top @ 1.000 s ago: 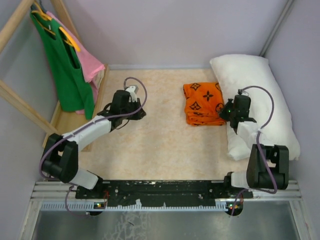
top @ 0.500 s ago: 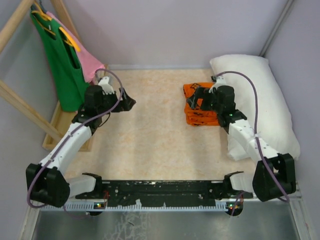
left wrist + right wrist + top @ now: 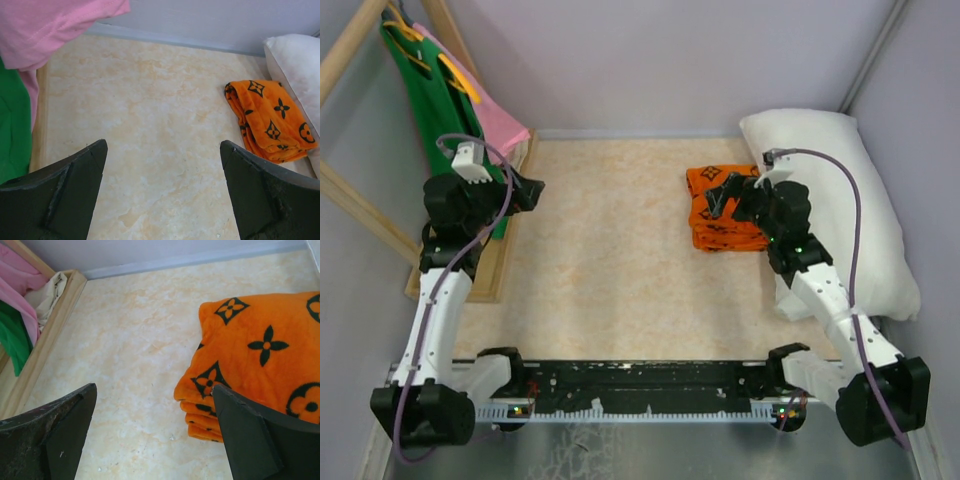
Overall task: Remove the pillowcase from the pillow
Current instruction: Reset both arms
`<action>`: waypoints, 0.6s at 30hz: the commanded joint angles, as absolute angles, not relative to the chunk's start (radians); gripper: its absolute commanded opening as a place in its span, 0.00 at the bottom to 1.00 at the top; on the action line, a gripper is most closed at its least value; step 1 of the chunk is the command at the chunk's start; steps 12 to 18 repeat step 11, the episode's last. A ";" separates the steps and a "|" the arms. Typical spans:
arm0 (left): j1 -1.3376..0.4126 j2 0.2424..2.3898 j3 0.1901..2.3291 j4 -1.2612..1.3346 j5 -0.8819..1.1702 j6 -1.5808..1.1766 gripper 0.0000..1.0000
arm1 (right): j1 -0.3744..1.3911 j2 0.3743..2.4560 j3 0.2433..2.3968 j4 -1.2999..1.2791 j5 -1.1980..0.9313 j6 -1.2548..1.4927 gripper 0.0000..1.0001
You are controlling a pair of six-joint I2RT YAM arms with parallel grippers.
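Observation:
The orange pillowcase (image 3: 712, 232) with black motifs lies folded flat on the table, just left of the bare white pillow (image 3: 850, 190). My right gripper (image 3: 728, 198) hovers open over the pillowcase's left part. In the right wrist view its jaws (image 3: 154, 387) stand wide, the right finger above the folded edge of the pillowcase (image 3: 250, 355), and nothing is held. My left gripper (image 3: 528, 190) is open at the far left beside the hanging clothes. The left wrist view has its empty jaws (image 3: 164, 143) above bare tabletop, with the pillowcase (image 3: 265, 120) and pillow (image 3: 295, 65) far to the right.
A green tank top (image 3: 445, 130) and a pink garment (image 3: 492, 125) hang on a wooden rack (image 3: 360, 212) at the back left. Its wooden base (image 3: 485, 280) lies along the table's left side. Walls close in the back and the right.
Both grippers have opened. The left arm swung back and left toward the hanging clothes. The right arm reached forward and left from the pillow to over the pillowcase.

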State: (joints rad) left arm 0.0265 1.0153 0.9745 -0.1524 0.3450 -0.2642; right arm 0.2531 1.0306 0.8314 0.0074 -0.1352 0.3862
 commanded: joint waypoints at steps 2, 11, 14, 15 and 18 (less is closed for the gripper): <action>0.084 0.973 0.905 -0.088 0.427 -0.244 1.00 | 0.255 1.009 0.830 0.013 -0.109 0.357 0.99; 0.087 0.953 0.882 -0.072 0.415 -0.247 1.00 | 0.255 0.981 0.801 0.038 -0.116 0.337 0.99; 0.087 0.953 0.882 -0.072 0.415 -0.247 1.00 | 0.255 0.981 0.801 0.038 -0.116 0.337 0.99; 0.087 0.953 0.882 -0.072 0.415 -0.247 1.00 | 0.255 0.981 0.801 0.038 -0.116 0.337 0.99; 0.087 0.953 0.882 -0.072 0.415 -0.247 1.00 | 0.255 0.981 0.801 0.038 -0.116 0.337 0.99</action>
